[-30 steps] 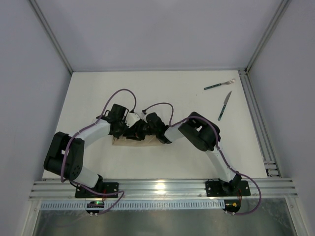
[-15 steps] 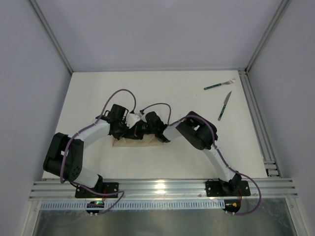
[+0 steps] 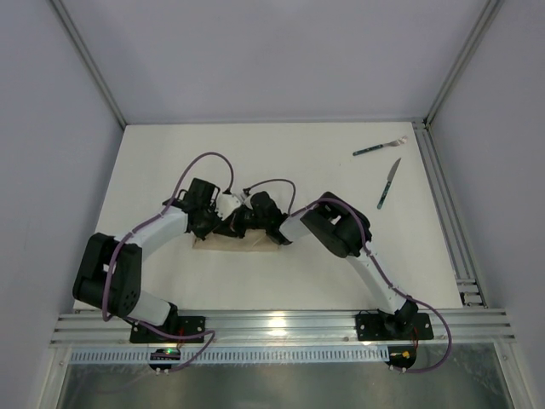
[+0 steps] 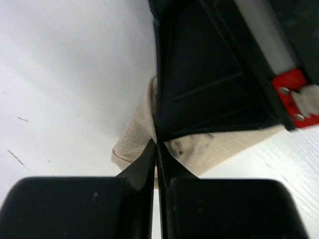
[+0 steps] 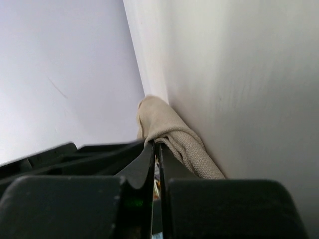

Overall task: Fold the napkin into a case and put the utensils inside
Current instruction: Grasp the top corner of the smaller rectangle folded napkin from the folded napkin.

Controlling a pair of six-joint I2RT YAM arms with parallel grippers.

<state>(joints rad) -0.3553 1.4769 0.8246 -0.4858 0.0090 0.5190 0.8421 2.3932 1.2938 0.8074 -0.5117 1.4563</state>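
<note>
Crowding in over the near-middle of the white surface [image 3: 298, 162], both arms are meeting nose to nose above the napkin [image 3: 234, 244], which is lying as a narrow beige strip, mostly hidden beneath the two wrists. The left pincer [image 3: 215, 223] is reaching in from the left with its jaws pressed flat together; in its own wrist view its tips [image 4: 156, 144] are sitting right at the edge of the tan cloth [image 4: 134, 139], though whether a fold is actually caught between them is too close to call (the black body of the other arm is filling the top of that view). The right pincer [image 3: 242, 223] is coming in from the opposite side, jaws closed, and its wrist camera is showing the cloth [image 5: 169, 129] bunching up and running straight into the tips [image 5: 156, 145], so it is pinching the napkin there. Off at the far right the utensils are waiting well apart from the cloth: the fork [image 3: 381, 147] is lying near the back edge, and the knife [image 3: 388, 184] is lying just in front of it, both with dark green handles.
</note>
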